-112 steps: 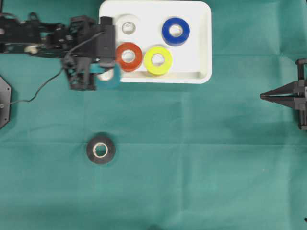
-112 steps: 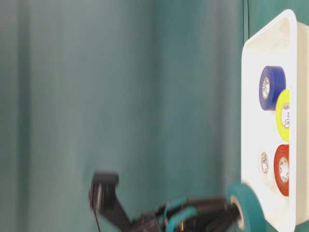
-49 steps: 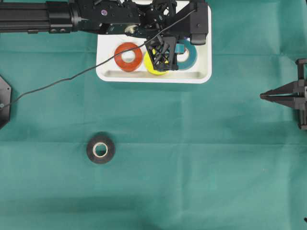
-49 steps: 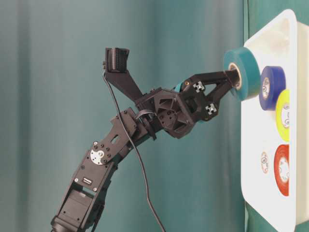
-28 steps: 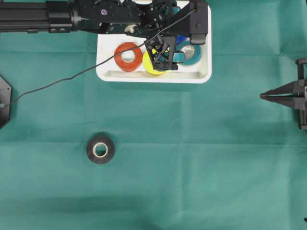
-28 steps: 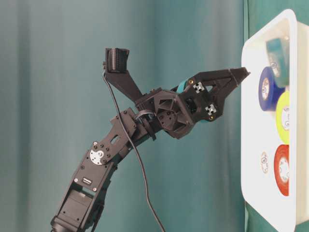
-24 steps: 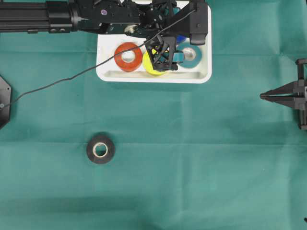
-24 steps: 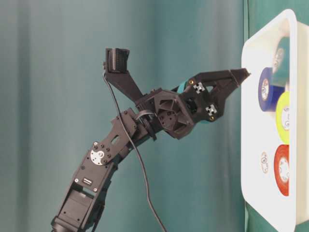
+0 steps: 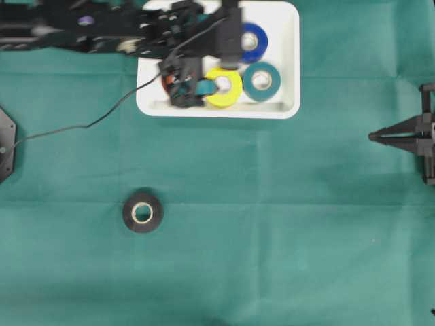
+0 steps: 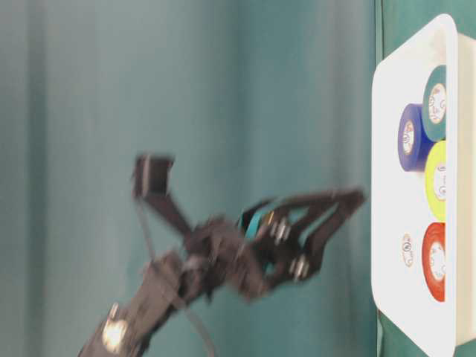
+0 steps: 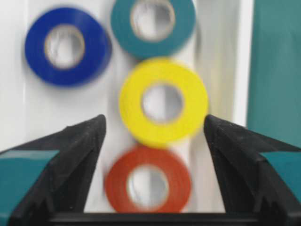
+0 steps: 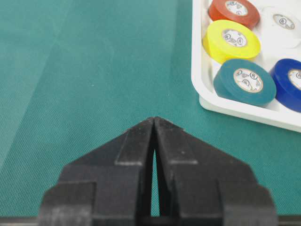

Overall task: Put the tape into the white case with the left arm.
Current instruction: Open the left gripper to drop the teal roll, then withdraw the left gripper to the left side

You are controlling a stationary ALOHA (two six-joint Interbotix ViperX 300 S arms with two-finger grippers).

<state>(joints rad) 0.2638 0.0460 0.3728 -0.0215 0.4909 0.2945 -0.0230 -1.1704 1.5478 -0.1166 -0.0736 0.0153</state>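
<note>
The white case point(image 9: 291, 102) lies at the back of the green cloth. The teal tape point(image 9: 262, 81) lies flat in it, next to the yellow roll point(image 9: 223, 86), and shows in the left wrist view point(image 11: 153, 26) and the right wrist view point(image 12: 244, 81). My left gripper point(image 9: 190, 85) is open and empty above the case, over the red roll point(image 11: 148, 186), blurred with motion. Its fingers point(image 11: 70, 155) stand wide apart. A black tape point(image 9: 143, 212) lies on the cloth at the front left. My right gripper point(image 9: 372, 136) is shut and empty at the right edge.
The case also holds a blue roll point(image 9: 250, 42) and a white roll point(image 12: 282, 21). The left arm's thin black cable point(image 9: 88, 124) trails over the cloth at the left. A black mount point(image 9: 5, 142) sits at the left edge.
The left gripper let go of the teal tape, which fell flat in the case. The gripper has pulled back to the left, over the red roll. The right arm has not moved.
</note>
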